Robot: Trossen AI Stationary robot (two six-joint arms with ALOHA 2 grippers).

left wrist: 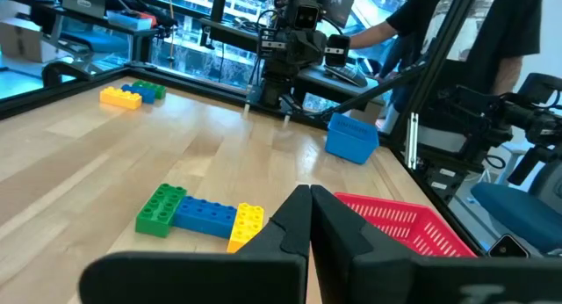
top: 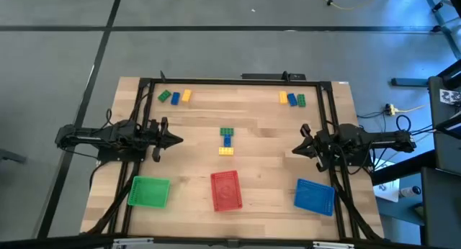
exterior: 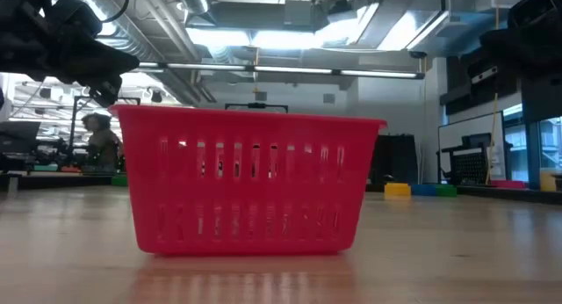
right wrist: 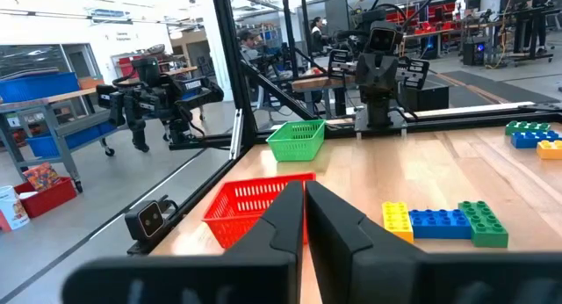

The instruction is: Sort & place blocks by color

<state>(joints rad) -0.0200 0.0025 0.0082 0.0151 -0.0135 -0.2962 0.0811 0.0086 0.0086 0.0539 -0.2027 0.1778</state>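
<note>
**Both claws pressed together, nine blocks in three rows on the table**

In the high view, the left claw [top: 175,140] sits at the left side of the table [top: 259,119], at mid-height of the frame, fingers pressed together and holding nothing. The right claw [top: 296,151] mirrors it at the right side, likewise closed and empty. Both point inward toward the table's centre.

The blocks lie in three short rows of three. The upper-left row [top: 174,96] runs green, blue, yellow from left to right, its bricks just beside one another. The upper-right row [top: 292,98] runs yellow, blue, green. The centre row [top: 227,141] stands vertically in the frame: green on top, blue in the middle, yellow at the bottom, the bricks touching end to end.

Along the lower edge of the table stand three mesh trays, well apart from each other: the green tray [top: 149,191] at lower left, the red tray [top: 226,189] in the lower middle directly below the centre row, and the blue tray [top: 315,195] at lower right.
</note>
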